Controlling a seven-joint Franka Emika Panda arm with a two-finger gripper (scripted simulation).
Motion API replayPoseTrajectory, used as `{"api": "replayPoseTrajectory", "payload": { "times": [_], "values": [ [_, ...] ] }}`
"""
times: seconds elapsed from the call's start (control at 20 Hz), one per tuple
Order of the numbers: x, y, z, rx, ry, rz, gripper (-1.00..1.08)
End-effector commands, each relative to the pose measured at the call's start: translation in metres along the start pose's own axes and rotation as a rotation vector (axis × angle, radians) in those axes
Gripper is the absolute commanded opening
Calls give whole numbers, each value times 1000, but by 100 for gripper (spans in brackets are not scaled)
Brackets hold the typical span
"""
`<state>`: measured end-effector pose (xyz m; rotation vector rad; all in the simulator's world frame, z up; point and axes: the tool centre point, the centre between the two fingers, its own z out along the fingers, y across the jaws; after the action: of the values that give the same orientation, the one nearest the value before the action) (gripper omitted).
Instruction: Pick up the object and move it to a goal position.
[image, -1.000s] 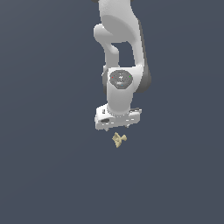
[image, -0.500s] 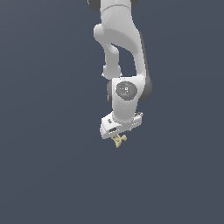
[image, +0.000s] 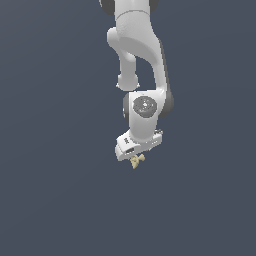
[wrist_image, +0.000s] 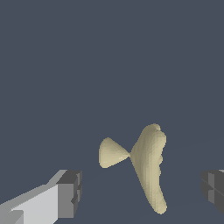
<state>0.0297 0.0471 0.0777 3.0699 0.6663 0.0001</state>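
Observation:
The object (image: 136, 161) is a tiny pale tan-yellow piece with jutting prongs, lying on the dark grey floor just under the white hand. In the wrist view the object (wrist_image: 148, 168) shows as a curved lobe with a small cone sticking out of its side. My gripper (image: 135, 157) is right over it, its fingers hardly visible in the exterior view. In the wrist view my gripper (wrist_image: 142, 190) is open, with one dark fingertip (wrist_image: 70, 192) on one side of the object and the other (wrist_image: 214, 186) on the opposite side. Neither touches the object.
The white arm (image: 137, 45) rises above the hand to the top of the exterior view. A plain dark grey floor (image: 55, 200) lies all around, with nothing else on it in view.
The hand has come down toward the object and turned a little. The object has stayed where it was.

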Motion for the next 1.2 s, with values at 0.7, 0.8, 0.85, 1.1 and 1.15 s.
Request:
{"api": "replayPoseTrajectory", "payload": {
  "times": [0.7,0.8,0.85,1.1,1.15],
  "values": [
    [0,0,45,0,0,-5,-100],
    [0,0,45,0,0,-5,-100],
    [0,0,45,0,0,-5,-100],
    [1,-1,45,0,0,-6,-100],
    [0,-1,45,0,0,-6,-100]
  ]
}}
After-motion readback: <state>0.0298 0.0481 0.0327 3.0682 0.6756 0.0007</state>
